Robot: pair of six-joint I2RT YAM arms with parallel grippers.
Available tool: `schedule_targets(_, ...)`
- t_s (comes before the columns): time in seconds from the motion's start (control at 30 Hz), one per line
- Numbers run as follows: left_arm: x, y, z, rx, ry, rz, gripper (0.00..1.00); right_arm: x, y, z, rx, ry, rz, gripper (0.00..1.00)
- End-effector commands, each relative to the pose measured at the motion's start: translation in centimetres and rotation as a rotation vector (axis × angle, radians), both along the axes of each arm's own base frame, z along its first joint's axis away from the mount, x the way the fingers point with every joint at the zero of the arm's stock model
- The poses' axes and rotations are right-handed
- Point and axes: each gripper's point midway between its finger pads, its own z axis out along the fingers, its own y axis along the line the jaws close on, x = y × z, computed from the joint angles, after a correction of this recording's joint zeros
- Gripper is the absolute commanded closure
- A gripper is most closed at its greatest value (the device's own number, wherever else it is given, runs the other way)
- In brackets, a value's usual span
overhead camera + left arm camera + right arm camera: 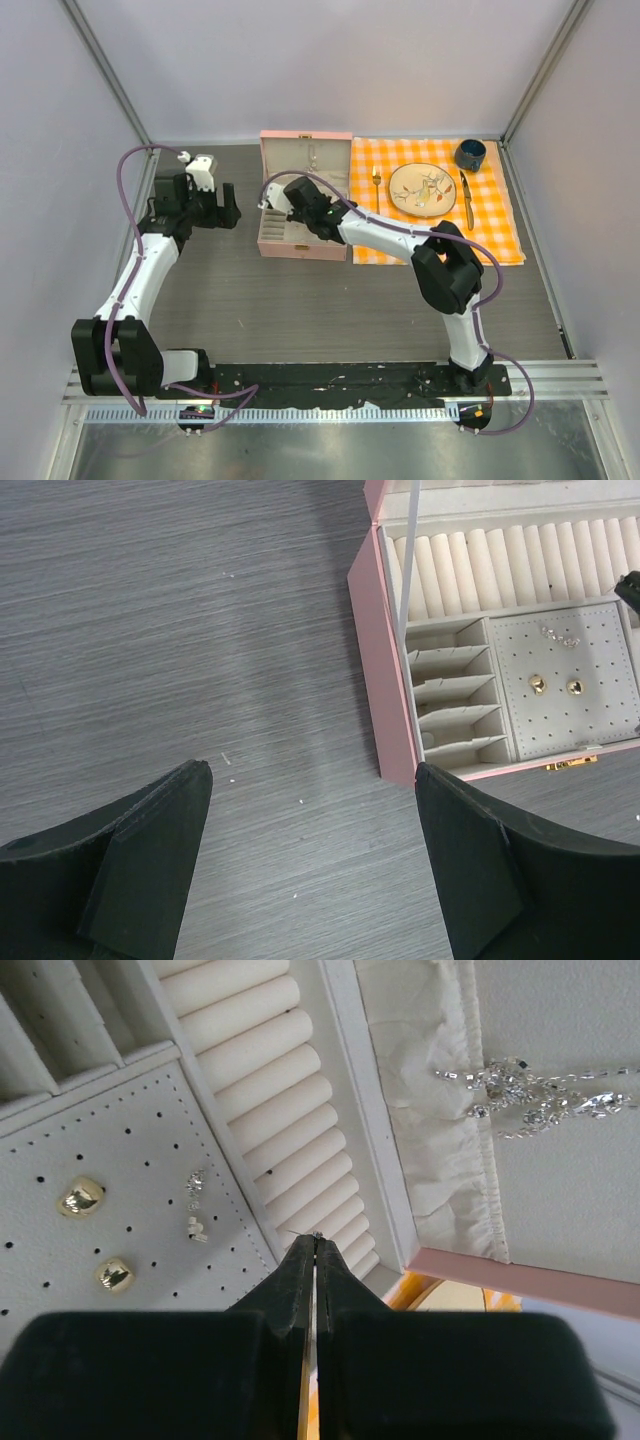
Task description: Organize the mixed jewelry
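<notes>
Over the far middle of the tabletop, the right gripper (315, 1245) is squeezed tight. Its two fingers are pressed flat together above the soft ring rolls (270, 1090) in the open pink case (300, 250). A tiny speck shows at the tips. It may be a bit of jewelry, but I cannot tell. The silvery chain (530, 1095) lies against the lid lining. Tiny shiny bits (194, 1182) sit on the dotted pad (120, 1130), near two gold studs (80, 1197). The left gripper (310, 870) is spread wide and holds nothing. It is over bare table (180, 630), just left of the case's pink wall. That side has lots of open room toward the left edge. On the other side, an orange checked cloth (500, 215) lies right beside the case.
</notes>
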Motion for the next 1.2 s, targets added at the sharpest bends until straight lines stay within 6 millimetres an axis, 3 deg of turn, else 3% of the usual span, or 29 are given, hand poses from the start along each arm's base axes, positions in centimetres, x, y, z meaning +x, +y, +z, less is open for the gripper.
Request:
schedule_targets(0.0,0.7,0.5,1.6,-0.004,-0.057,0.031,0.12,0.1,1.6,2.1,0.045,-0.045,0.012,0.99)
schedule_targets(0.63,0.6,0.6,1.6,-0.002,-0.057,0.035,0.13,-1.1,0.0,-0.5,-0.043,-0.012,0.007,0.99)
schedule_targets(1.17,0.5,0.6,1.5,-0.001,-0.054,0.033,0.13,-1.2,-0.4,-0.9,-0.061,-0.01,0.005,0.99)
